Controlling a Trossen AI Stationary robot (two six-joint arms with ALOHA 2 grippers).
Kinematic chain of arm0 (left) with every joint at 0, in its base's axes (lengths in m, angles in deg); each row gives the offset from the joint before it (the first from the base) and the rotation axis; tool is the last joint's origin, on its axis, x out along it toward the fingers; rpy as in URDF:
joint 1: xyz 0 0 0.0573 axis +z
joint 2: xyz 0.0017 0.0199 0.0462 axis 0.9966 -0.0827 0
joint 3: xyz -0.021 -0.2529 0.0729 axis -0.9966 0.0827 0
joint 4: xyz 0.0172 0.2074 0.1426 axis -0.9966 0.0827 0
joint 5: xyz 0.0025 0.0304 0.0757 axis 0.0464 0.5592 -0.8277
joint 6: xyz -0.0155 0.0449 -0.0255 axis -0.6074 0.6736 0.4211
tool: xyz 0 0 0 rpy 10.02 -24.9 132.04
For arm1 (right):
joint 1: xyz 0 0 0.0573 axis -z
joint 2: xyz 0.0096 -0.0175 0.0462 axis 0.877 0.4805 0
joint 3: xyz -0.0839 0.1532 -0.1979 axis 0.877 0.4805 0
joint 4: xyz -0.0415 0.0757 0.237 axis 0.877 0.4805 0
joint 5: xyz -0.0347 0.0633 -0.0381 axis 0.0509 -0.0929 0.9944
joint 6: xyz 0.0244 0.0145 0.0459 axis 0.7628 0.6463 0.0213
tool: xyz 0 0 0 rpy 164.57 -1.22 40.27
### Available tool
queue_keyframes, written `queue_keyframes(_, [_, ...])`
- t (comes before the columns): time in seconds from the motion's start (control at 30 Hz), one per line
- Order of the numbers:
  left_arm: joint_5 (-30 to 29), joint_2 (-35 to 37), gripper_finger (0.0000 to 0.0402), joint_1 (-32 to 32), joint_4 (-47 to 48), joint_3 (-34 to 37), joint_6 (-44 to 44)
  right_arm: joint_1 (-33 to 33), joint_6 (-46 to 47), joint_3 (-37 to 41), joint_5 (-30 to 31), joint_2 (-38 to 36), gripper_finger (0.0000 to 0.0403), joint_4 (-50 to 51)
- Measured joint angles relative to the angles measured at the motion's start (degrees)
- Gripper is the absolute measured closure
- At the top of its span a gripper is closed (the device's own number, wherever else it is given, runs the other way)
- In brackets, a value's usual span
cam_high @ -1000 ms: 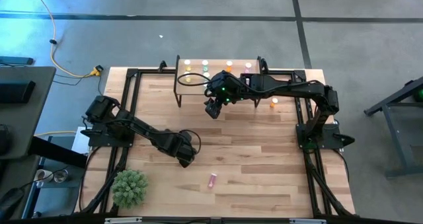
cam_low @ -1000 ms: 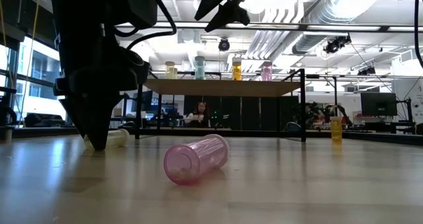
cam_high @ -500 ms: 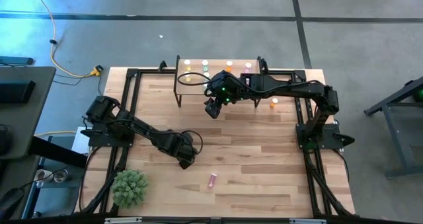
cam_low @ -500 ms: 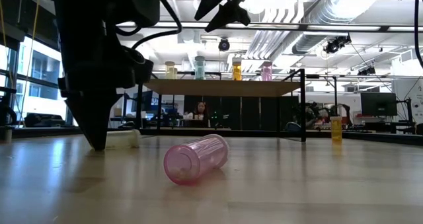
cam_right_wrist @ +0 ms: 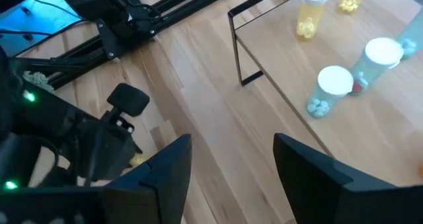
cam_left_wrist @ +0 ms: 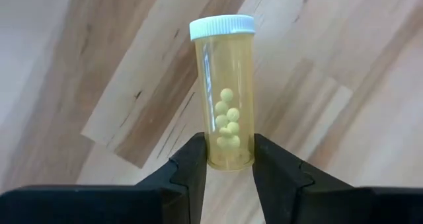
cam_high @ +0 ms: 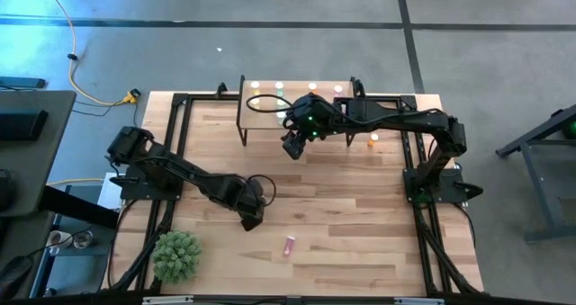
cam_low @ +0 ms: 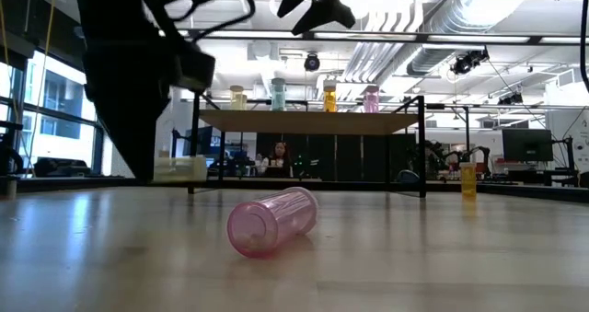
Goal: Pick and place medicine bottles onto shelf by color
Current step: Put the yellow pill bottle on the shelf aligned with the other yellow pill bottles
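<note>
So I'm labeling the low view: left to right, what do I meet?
Yellow bottle held by the left gripper → pink bottle lying on the table → orange bottle standing far right.

Bare table (cam_high: 360, 215) mid-right, pink bottle (cam_high: 290, 245) lying near front, plant (cam_high: 175, 255) blocking front-left corner

The left arm reaches from the bench's left edge toward the middle, elbow bent, wrist pointing down. The left gripper (cam_high: 251, 220) has its fingers (cam_left_wrist: 192, 164) pressed against both sides of a yellow medicine bottle (cam_left_wrist: 225, 98). The right arm stretches from the right edge across to the far middle. The right gripper (cam_high: 290, 148) hangs raised, its fingers (cam_right_wrist: 168, 164) spread wide with nothing between them.
</note>
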Motion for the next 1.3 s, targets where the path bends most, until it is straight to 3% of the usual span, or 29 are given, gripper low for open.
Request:
queue_keyframes(0.43, [-2.79, 13.67, 0.0305, -0.01, -1.67, -0.15, 4.29, 0.0, 0.02, 0.0, -7.75, -0.02, 0.0198, -0.14])
queue_keyframes(0.67, [-8.63, 21.47, 0.0304, -0.02, -5.34, -0.22, 9.69, 0.0, -1.05, 0.0, -10.76, -0.02, 0.0198, -5.16])
queue_keyframes(0.87, [-14.75, 26.53, 0.0304, 0.57, -7.42, -0.3, 11.02, -0.11, -4.08, 0.0, -10.83, -1.27, 0.0198, -12.1])
queue_keyframes(1.1, [-15.47, 30.77, 0.0304, 1.85, -10.73, -0.15, 15.35, -0.77, -4.69, 0.0, -10.81, -4.58, 0.0198, -20.52])
queue_keyframes(1.3, [-16.59, 31.98, 0.0304, 2.03, -19.73, -0.39, 21.46, -4.46, -5.68, 0.0, -9.83, -7.52, 0.0198, -23.39])
